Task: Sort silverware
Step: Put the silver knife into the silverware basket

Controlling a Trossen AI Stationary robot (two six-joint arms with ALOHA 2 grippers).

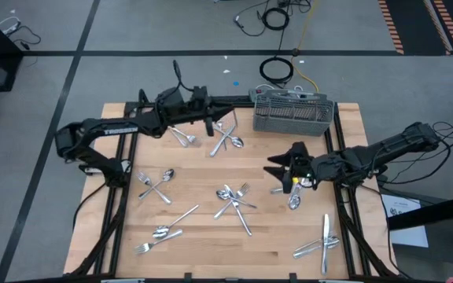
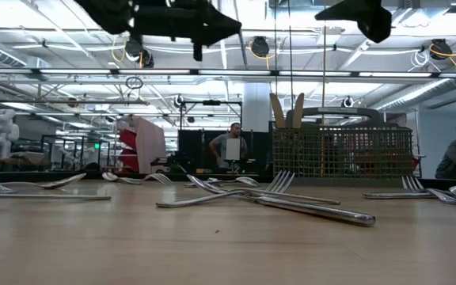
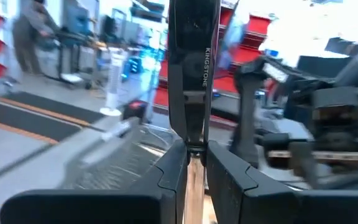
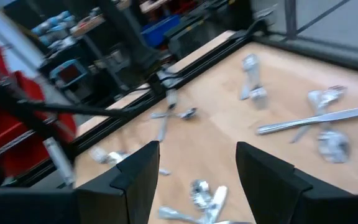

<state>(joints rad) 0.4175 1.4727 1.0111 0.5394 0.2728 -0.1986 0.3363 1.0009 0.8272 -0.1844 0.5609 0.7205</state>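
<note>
Slippage is the main worry. The left gripper [image 3: 196, 152] is clamped on only the end of one flat, polished piece of silverware [image 3: 194, 74], probably a knife. Most of the piece reaches out crosswise from the fingertips. It could swing or twist on smooth metal during a quick turn, and if it arrives crooked it could catch on the caddy's [image 1: 293, 114] slot walls instead of dropping in. The right gripper [image 1: 276, 169] hovers open and empty above the bench's [image 1: 203, 259] right half. Beside it lies a spoon [image 1: 294, 201] with another piece, and a descent there could pinch two at once or skid them off.

Orientation, from the near edge outward:
- **Near right corner:** a knife crosses a spoon and another piece. The knife runs near to far and the others slant toward the right edge.
- **Near left corner:** a fork and spoon [image 1: 160, 233] lie on a diagonal, rising toward the middle.
- **Mid-bench:** a tangled cluster [image 1: 234, 200] fans out in several directions.
- **Near the far edge:** a crossed pair [image 1: 228, 140] lies just below the left gripper [image 1: 208, 119], which holds its piece up off the wood to the left of the caddy.
- **Held piece:** its long axis runs crosswise to the fingers. I cannot tell which end leads.
</note>
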